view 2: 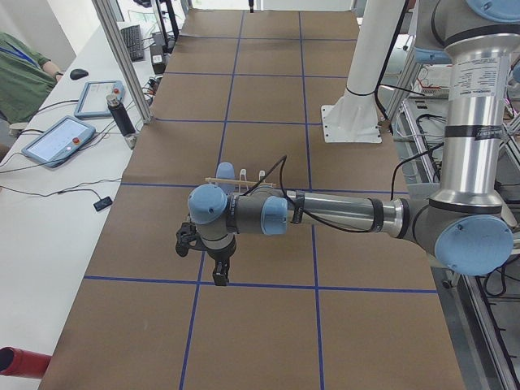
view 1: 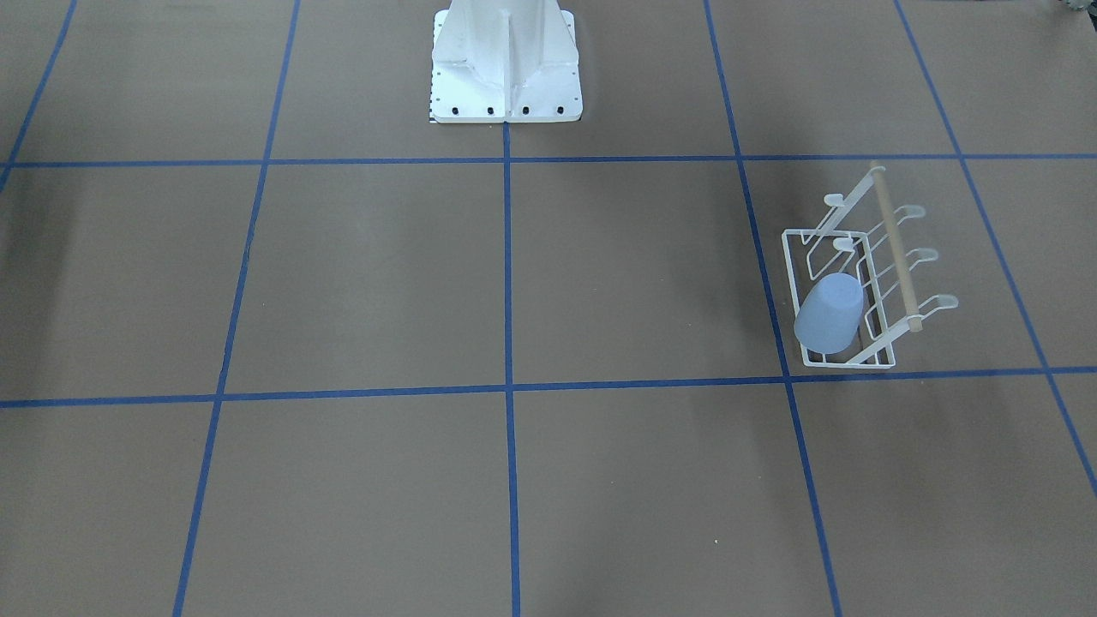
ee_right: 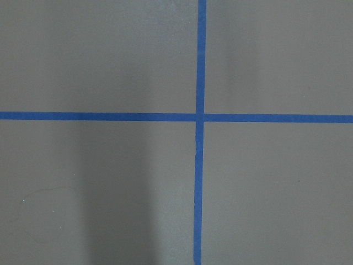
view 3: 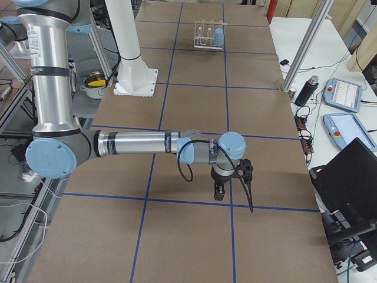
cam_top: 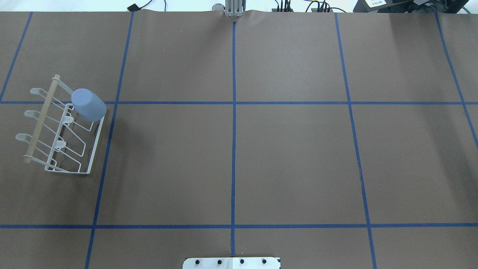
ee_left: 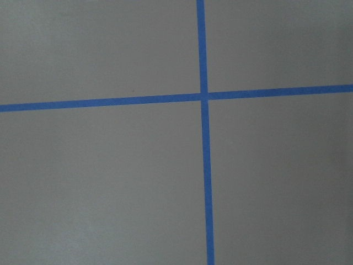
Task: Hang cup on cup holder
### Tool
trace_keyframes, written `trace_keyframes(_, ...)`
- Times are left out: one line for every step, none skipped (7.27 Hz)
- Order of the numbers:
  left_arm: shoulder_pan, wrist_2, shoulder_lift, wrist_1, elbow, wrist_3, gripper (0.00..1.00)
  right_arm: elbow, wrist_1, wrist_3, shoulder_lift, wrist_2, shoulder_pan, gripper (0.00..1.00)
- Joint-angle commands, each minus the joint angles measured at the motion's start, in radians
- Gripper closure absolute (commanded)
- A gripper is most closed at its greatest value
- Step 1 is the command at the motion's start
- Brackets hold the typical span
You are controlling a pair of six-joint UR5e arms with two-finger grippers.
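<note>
The light blue cup (cam_top: pixel 88 104) sits upside down over a prong at the far end of the white wire cup holder (cam_top: pixel 91 157), at the table's left. It also shows in the front view (view 1: pixel 829 314) on the cup holder (view 1: pixel 848 362). Neither gripper touches it. My left gripper (view 2: pixel 220 273) shows only in the left side view, pointing down over a tape crossing, nearer the camera than the cup holder (view 2: pixel 252 175). My right gripper (view 3: pixel 219 191) shows in the right side view and at the top edge of the left one, far from the cup (view 3: pixel 218 37). I cannot tell whether either is open. Both wrist views show only bare table.
The white robot pedestal (view 1: pixel 506 60) stands at the table's middle edge. Blue tape lines (cam_top: pixel 233 112) grid the brown tabletop. Tablets (view 2: pixel 53 140), a person (view 2: pixel 20 69) and a laptop (view 3: pixel 347 177) lie along the operators' side.
</note>
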Motion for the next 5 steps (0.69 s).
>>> trace_keyframes(-0.001,-0.006,0.001,-0.002,0.014,0.002,0.01,0.004,0.0,0.0,0.004,0.001,0.0,0.0)
trace_keyframes(-0.001,-0.005,0.001,-0.002,0.014,0.002,0.01,0.005,-0.001,0.0,0.005,-0.002,0.0,0.0)
trace_keyframes(-0.001,-0.006,0.001,-0.002,0.014,0.002,0.01,0.005,-0.001,0.0,0.004,-0.003,0.0,0.0)
trace_keyframes(-0.001,-0.005,0.001,-0.002,0.014,0.002,0.01,0.005,-0.001,0.0,0.002,-0.003,0.0,0.0)
trace_keyframes(-0.001,-0.006,0.001,-0.004,0.014,0.003,0.01,0.005,-0.001,0.0,-0.001,-0.003,0.0,0.0)
